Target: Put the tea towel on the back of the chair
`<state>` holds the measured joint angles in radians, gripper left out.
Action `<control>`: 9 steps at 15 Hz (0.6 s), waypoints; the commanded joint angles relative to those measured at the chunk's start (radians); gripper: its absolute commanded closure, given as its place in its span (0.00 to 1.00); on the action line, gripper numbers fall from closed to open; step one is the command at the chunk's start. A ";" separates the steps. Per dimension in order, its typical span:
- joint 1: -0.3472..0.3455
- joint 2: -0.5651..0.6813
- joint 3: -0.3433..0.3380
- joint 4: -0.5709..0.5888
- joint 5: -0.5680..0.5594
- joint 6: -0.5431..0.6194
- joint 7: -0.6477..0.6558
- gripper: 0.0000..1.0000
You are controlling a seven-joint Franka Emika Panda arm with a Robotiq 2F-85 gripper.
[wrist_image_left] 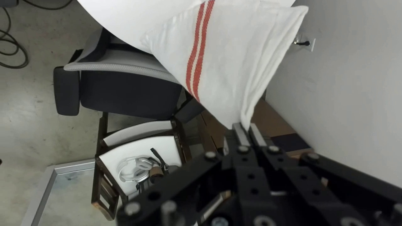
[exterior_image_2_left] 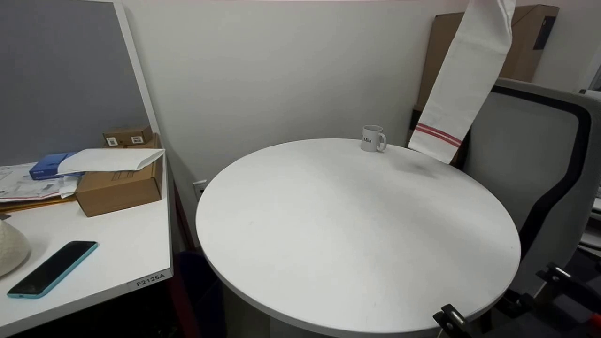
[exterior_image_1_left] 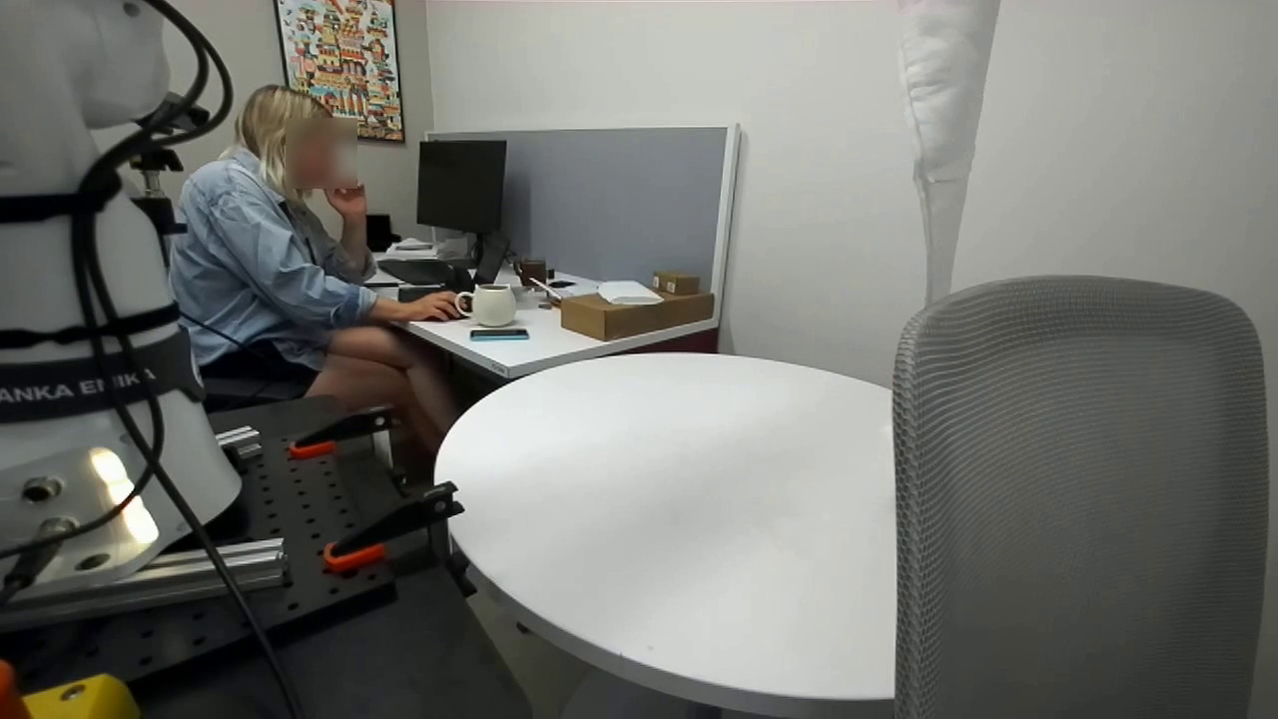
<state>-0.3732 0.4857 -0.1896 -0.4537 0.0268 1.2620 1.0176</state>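
The white tea towel (wrist_image_left: 226,53) with two red stripes hangs down from my gripper (wrist_image_left: 246,127), whose fingers are shut on its bunched corner in the wrist view. In both exterior views the towel hangs from the top edge (exterior_image_1_left: 944,110) (exterior_image_2_left: 465,80); the gripper is out of view there. In an exterior view its striped lower end is near the table's far right edge, beside the chair; I cannot tell whether it touches either. The grey mesh chair back (exterior_image_1_left: 1083,499) stands at the right, and it also shows in an exterior view (exterior_image_2_left: 526,141) and the wrist view (wrist_image_left: 125,67).
A round white table (exterior_image_2_left: 347,234) stands beside the chair, with a mug (exterior_image_2_left: 372,139) on it. A large cardboard box (exterior_image_2_left: 533,42) is behind the chair, near the wall. A wooden chair (wrist_image_left: 141,157) holds headphones. A person (exterior_image_1_left: 265,230) sits at a desk.
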 commanded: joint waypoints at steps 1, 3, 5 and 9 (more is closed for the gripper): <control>-0.067 0.001 -0.001 -0.001 0.025 -0.008 -0.025 0.99; -0.112 0.021 -0.005 0.018 0.031 -0.023 -0.030 0.99; -0.162 0.033 -0.007 0.018 0.043 -0.021 -0.024 0.99; -0.226 0.066 -0.013 0.021 0.046 -0.011 0.019 0.99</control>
<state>-0.5677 0.5264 -0.1922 -0.4587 0.0457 1.2605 1.0038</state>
